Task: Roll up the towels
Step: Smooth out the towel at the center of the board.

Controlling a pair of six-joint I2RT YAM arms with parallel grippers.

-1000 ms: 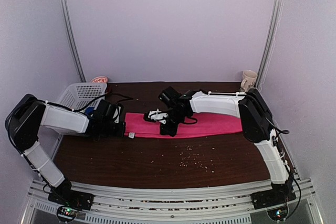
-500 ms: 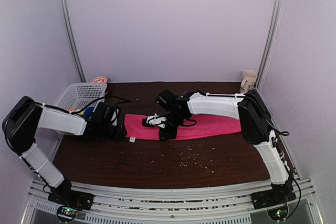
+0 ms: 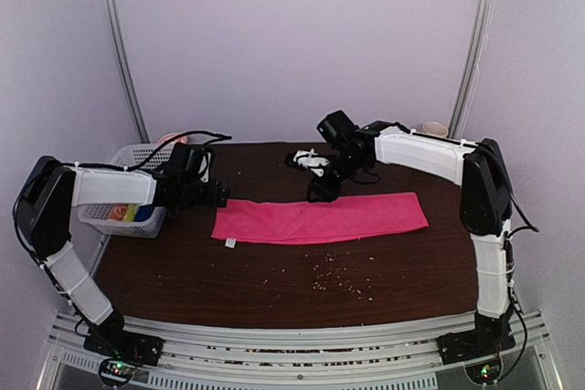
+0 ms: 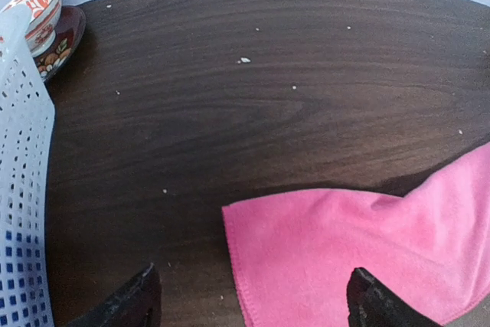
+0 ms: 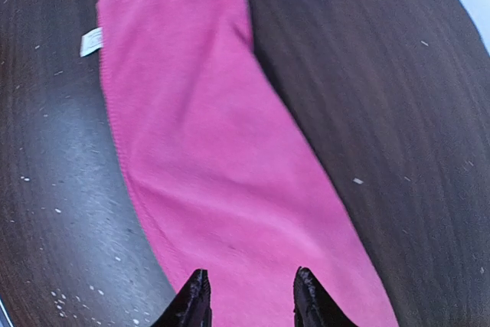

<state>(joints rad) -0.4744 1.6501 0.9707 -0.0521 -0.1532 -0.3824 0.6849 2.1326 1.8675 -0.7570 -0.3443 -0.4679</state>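
At the far left a white basket (image 3: 137, 160) is sitting on the table (image 3: 274, 289), with something colourful showing through its wall. I cannot tell whether that is the second towel. Just to its right the left gripper (image 4: 251, 292) is hovering with its jaws standing wide apart and nothing between them, looking down on a corner at the left end of the pink towel (image 3: 320, 219). The towel is lying flat on the dark wood as a long narrow strip, running left to right across the middle of the table, with a small white tag (image 3: 229, 242) sticking out at its left end. Over the strip's far edge, about midway along, the right gripper (image 5: 249, 300) is hanging with its jaws partly apart and holding nothing. Pink cloth is showing through the gap below it.

The towel is looking light, thin and limp. It is likely going to sag and flop open if lifted by a single point, and to drag or bunch on the wood rather than slide cleanly. For rolling, I judge a short end to be the place to take hold: one gripper pinching each corner of the left end, both turning that edge over onto itself. Crumbs (image 3: 334, 276) are lying near the strip's near edge, and some may be getting caught up in the roll.
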